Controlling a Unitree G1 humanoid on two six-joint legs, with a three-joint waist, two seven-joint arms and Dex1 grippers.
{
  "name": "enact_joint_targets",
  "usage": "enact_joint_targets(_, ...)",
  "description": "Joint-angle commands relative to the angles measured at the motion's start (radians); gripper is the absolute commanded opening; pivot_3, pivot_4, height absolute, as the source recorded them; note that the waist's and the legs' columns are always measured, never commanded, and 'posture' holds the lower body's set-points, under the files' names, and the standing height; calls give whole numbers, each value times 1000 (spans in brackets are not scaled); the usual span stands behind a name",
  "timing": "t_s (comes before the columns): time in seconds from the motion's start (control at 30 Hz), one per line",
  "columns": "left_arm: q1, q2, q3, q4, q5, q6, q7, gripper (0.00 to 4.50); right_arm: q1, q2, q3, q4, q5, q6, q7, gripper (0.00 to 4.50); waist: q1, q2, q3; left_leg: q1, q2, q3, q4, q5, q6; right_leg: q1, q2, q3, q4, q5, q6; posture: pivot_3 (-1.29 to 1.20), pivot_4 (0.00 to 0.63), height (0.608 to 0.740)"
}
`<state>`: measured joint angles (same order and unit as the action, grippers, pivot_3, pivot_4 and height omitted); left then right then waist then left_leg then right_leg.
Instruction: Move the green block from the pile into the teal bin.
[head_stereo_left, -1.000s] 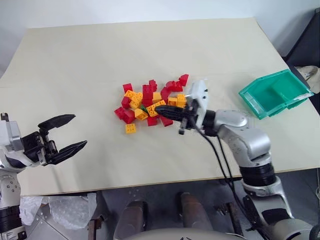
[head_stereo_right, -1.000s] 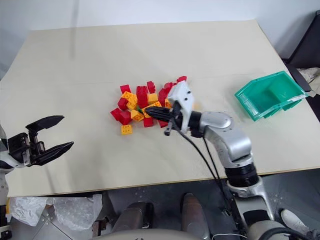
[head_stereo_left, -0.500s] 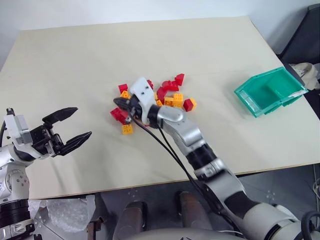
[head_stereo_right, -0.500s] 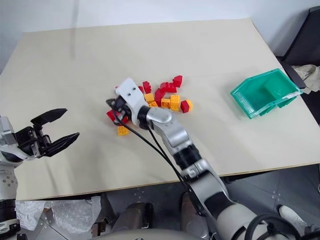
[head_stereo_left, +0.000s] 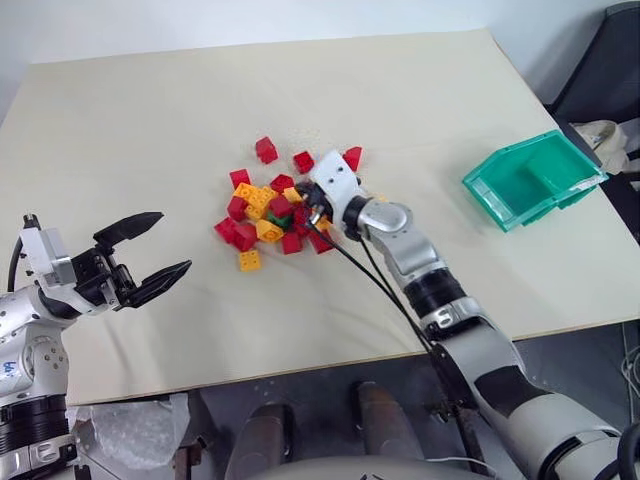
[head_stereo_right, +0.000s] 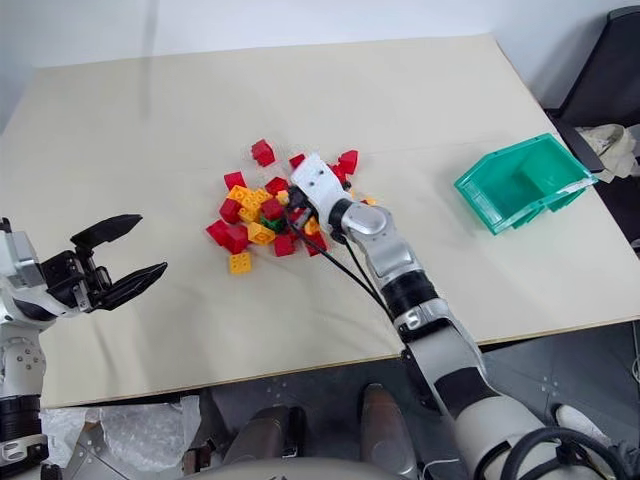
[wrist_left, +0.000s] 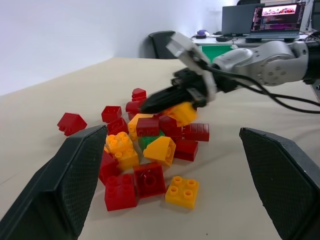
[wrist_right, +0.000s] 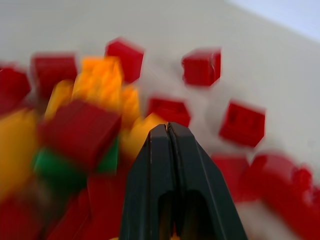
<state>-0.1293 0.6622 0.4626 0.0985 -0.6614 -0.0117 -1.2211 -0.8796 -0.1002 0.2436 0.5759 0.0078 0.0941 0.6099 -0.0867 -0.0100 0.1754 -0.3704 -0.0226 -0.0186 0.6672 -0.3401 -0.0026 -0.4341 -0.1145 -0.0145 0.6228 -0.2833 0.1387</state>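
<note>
The pile (head_stereo_left: 275, 205) of red and yellow-orange bricks lies loosely spread at the table's middle. The green block (head_stereo_left: 283, 219) sits low in it, partly under a red brick, and also appears in the left wrist view as the green block (wrist_left: 150, 140). My right gripper (head_stereo_left: 306, 206) is shut and empty, its tip poking into the pile's right side just beside the green block (wrist_right: 54, 167). My left gripper (head_stereo_left: 172, 242) hangs open and empty, well to the left of the pile. The teal bin (head_stereo_left: 530, 178) stands empty at the table's right edge.
Two red bricks (head_stereo_left: 266, 150) lie apart on the far side of the pile, and a yellow brick (head_stereo_left: 249, 260) lies on its near side. The beige table (head_stereo_left: 150, 120) ends close behind the bin. A dark chair (head_stereo_left: 600, 70) stands past the right edge.
My shut right gripper swept left through the pile, then came back to its right side. Bricks were scattered, some red ones pushed farther away. The left gripper has stayed open and in place.
</note>
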Motion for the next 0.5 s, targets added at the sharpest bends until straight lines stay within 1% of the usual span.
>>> enact_joint_targets(0.03, -7, -9, 0, -2, 2, -20, 7, 4500, -1, 23, 39, -117, 14, 31, 75, 32, -4, 0, 0, 0, 0, 1, 0, 0, 0, -1, 0, 0, 0, 0, 0, 0, 150, 740)
enact_joint_targets(0.2, -11, -19, -12, -6, 4, -25, 13, 4500, -30, 90, 57, -39, -13, 9, 61, 32, 1, 0, 0, 0, 1, 2, 0, 0, -1, -3, 0, 0, 3, 0, -1, 0, 150, 740)
enact_joint_targets(0.33, -6, -21, -9, -12, 0, -26, 21, 4500, -68, 161, 67, 68, -24, -17, 64, 32, 2, 0, 0, 0, 0, 1, 1, 0, -1, -2, 0, 0, 3, 0, -1, 0, 150, 740)
enact_joint_targets(0.43, -2, -21, -8, -14, 0, -28, 25, 4500, -94, 179, 57, 124, -45, -41, 31, 32, 2, 0, 0, 0, 0, 1, 1, 0, -1, -2, 0, -1, 3, 0, -1, 0, 150, 740)
enact_joint_targets(0.5, -1, -21, -7, -18, 0, -28, 33, 4500, -117, 165, 44, 183, -72, -68, -21, 32, 2, 0, 0, 0, 0, 1, 1, 0, -1, -2, 0, -1, 3, 0, -1, 0, 150, 740)
